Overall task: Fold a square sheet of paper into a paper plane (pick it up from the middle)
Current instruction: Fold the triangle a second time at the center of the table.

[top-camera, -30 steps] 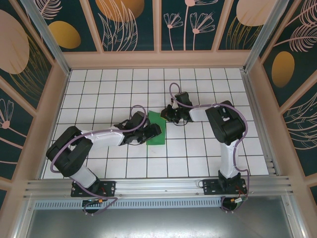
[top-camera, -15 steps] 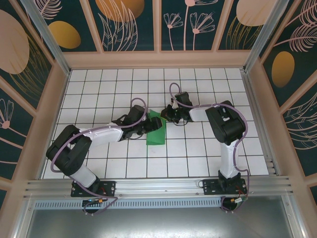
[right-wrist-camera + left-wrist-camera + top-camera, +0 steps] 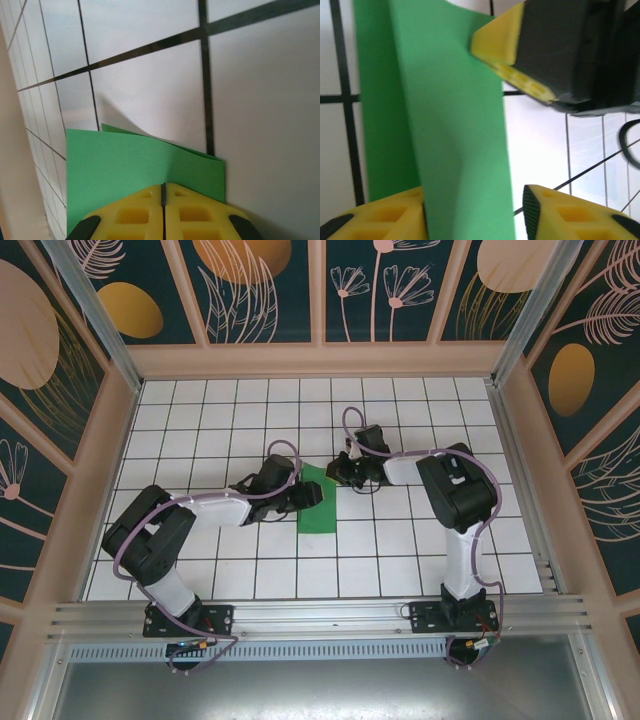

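Observation:
The square sheet of paper (image 3: 320,512) is green, folded into a tall narrow shape, and lies on the white tiles mid-table. My left gripper (image 3: 303,496) is at its left edge. In the left wrist view a raised green flap (image 3: 455,125) stands between the jaws against the left finger (image 3: 380,215), with a gap to the right finger (image 3: 570,215); the left gripper (image 3: 475,202) is open. My right gripper (image 3: 338,472) is shut, with its tips (image 3: 163,186) resting on the paper's far right corner (image 3: 125,160). Its yellow finger (image 3: 505,45) also appears in the left wrist view.
The white grid table (image 3: 400,540) is walled by a wooden frame at the back (image 3: 320,360) and sides. An aluminium rail (image 3: 320,615) runs along the near edge by the arm bases. Bare tiles lie all around the paper.
My left gripper has moved from the paper's near left edge toward its far part. Its jaws widened, then narrowed around the lifted flap. The right gripper has stayed put, shut.

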Controlling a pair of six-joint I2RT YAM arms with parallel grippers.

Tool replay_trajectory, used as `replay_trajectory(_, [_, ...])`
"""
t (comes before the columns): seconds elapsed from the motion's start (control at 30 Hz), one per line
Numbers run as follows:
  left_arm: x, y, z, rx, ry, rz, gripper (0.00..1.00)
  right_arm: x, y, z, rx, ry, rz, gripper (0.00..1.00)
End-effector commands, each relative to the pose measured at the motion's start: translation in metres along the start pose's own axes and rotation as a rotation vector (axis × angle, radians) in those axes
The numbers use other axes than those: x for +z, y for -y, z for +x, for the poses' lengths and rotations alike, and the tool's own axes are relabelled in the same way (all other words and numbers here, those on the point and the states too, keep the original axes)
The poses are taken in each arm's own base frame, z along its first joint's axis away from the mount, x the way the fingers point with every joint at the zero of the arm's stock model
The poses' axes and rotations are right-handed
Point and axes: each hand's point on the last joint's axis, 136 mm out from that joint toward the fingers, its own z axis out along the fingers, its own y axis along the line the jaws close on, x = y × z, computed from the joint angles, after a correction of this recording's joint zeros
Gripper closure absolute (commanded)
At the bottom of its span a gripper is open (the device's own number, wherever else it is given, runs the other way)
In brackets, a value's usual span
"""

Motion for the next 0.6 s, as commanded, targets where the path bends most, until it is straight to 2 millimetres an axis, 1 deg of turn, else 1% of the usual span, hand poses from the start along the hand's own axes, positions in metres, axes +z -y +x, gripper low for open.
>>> replay_trajectory(0.0, [0.000,-0.007,0.001,-0.025,0.001,-0.011,0.56,-0.021,0.001,-0.003,-0.028,0.000,0.025,0.92])
replay_trajectory(0.1, [0.003,-0.014,0.002,-0.038,-0.007,-0.048,0.62,-0.029,-0.005,-0.012,-0.049,0.031,0.014,0.93])
replay_trajectory(0.2, [0.005,-0.017,0.003,-0.043,-0.010,-0.060,0.67,-0.030,0.001,-0.015,-0.039,0.036,0.022,0.93])
replay_trajectory(0.33, [0.006,-0.020,0.005,-0.048,-0.015,-0.071,0.68,-0.025,0.009,-0.013,-0.026,0.025,0.035,0.94])
replay_trajectory(0.47, [0.006,-0.021,0.006,-0.049,-0.017,-0.074,0.68,-0.019,0.011,-0.014,-0.028,0.012,0.033,0.95])
replay_trajectory(0.57, [0.005,-0.022,0.006,-0.053,-0.016,-0.078,0.71,-0.014,0.013,-0.016,-0.031,0.005,0.038,0.95])
